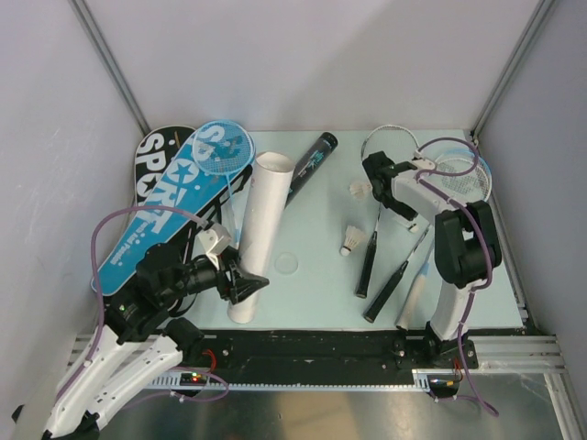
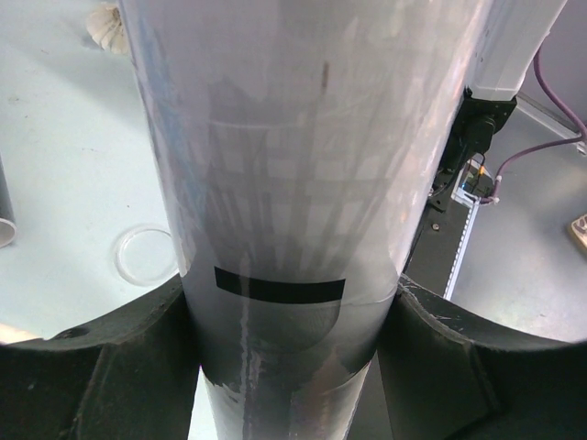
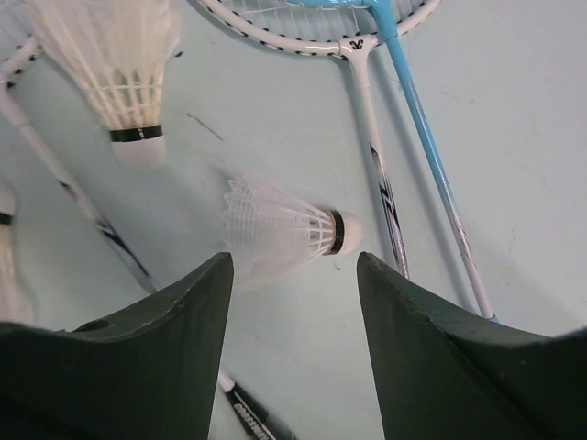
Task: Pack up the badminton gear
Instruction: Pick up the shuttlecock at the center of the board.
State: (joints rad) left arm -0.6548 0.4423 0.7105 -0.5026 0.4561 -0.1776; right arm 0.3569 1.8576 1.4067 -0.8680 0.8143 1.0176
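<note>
Left tool (image 2: 289, 321) is clamped around the white tube (image 2: 293, 137). Right tool (image 3: 293, 261) stands jaws apart over a shuttlecock (image 3: 280, 231) lying on the surface (image 3: 514, 137) right of that tube.

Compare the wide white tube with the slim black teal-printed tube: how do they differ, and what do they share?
The wide white tube is plain; the slim black teal-printed tube is dark with teal print. The white tube looks thicker and longer than the black tube. The left end effector grips the white tube; the black tube lies ungripped on the table. Both are straight cylinders.
</note>
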